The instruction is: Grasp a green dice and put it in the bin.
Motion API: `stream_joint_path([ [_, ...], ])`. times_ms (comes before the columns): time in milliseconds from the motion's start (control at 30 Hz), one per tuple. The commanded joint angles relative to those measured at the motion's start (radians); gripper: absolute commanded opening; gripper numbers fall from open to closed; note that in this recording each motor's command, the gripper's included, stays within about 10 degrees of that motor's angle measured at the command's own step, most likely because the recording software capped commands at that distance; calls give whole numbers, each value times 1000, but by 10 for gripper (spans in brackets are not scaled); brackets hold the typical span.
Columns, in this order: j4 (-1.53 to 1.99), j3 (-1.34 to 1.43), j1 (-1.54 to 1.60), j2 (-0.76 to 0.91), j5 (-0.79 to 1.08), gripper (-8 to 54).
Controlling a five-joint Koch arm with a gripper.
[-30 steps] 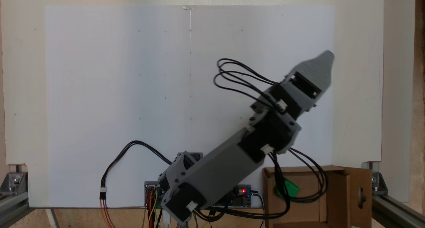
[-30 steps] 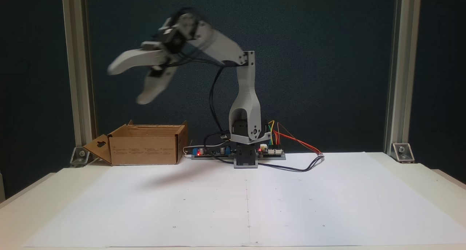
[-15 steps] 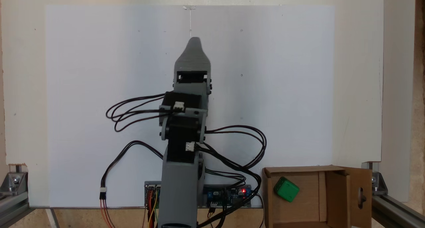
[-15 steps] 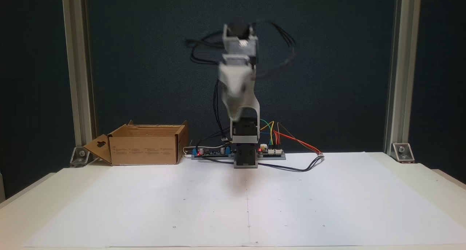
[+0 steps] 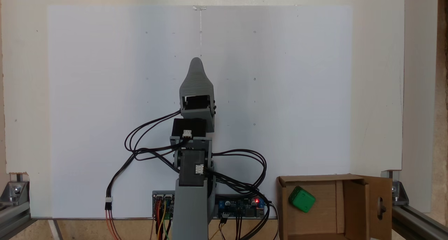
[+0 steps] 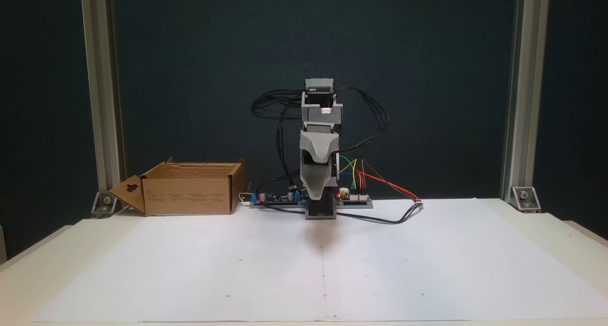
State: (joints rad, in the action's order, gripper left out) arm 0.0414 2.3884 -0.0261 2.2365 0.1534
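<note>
Green dice point(image 5: 302, 199) lying inside bin point(image 5: 355, 205), lower right of frame; gripper point(image 5: 196, 63) pointing up-frame mid-picture, jaws overlapping, state untellable

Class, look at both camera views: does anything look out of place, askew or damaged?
Nothing stands out. The green dice lies inside the bin, the gripper hangs over the white paper, and nothing is spilled.

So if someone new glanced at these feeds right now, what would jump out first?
Probably the green dice, bright against the brown bin it lies in, at the lower right of a fixed view. Next, the grey arm folded at the middle, its gripper over the white paper sheet.
</note>
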Motion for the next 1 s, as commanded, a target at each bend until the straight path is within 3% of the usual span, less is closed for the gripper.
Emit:
stream_joint_path([
  [0,-164,5,-23,23,-43,451],
  [633,-965,290,6,121,-43,446],
  [967,-1078,387,28,132,-41,443],
])
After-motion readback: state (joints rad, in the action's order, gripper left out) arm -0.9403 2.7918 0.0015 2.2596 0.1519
